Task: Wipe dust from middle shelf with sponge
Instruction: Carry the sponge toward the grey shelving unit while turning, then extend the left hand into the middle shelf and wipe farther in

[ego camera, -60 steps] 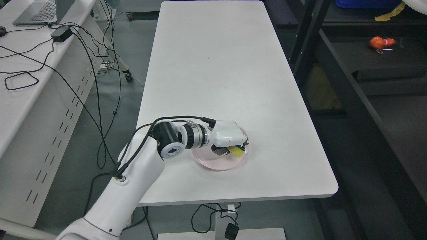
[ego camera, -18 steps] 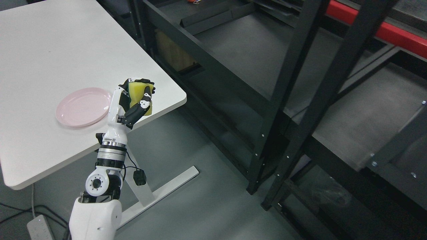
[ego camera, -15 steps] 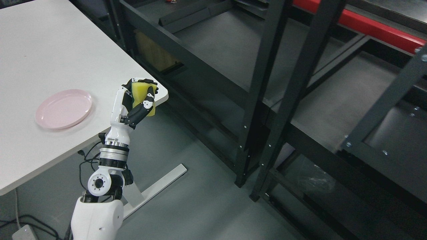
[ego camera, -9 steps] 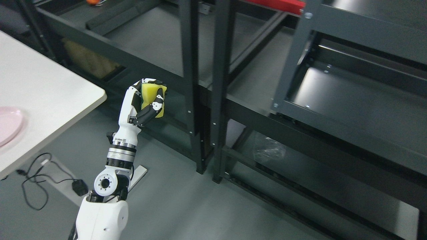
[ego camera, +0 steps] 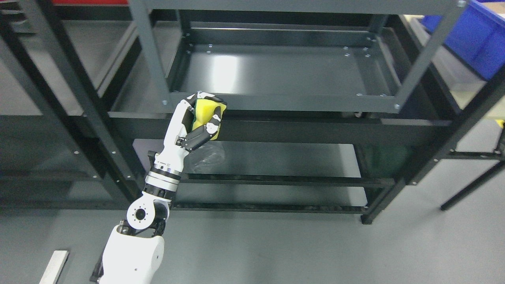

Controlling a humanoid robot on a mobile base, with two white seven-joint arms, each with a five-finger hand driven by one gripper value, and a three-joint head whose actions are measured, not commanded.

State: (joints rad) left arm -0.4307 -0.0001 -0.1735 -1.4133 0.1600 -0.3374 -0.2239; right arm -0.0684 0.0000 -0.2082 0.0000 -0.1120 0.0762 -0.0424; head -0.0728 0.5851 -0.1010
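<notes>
- Up from the lower left came the left arm, forearm raised steeply and leaning a little to the right, wrist uppermost.
- At its top, the left hand was turned palm toward the rack, fingers curled tight around the sponge.
- Held in the air, the sponge showed its yellow face between thumb and fingers, a green edge at its left; long axis roughly upright, tipped slightly right.
- Just behind it ran the front rail of the middle shelf; whether sponge and rail touched could not be told.
- No writing or brand was legible anywhere.
- At the upper right edge sat a blue bin.
</notes>
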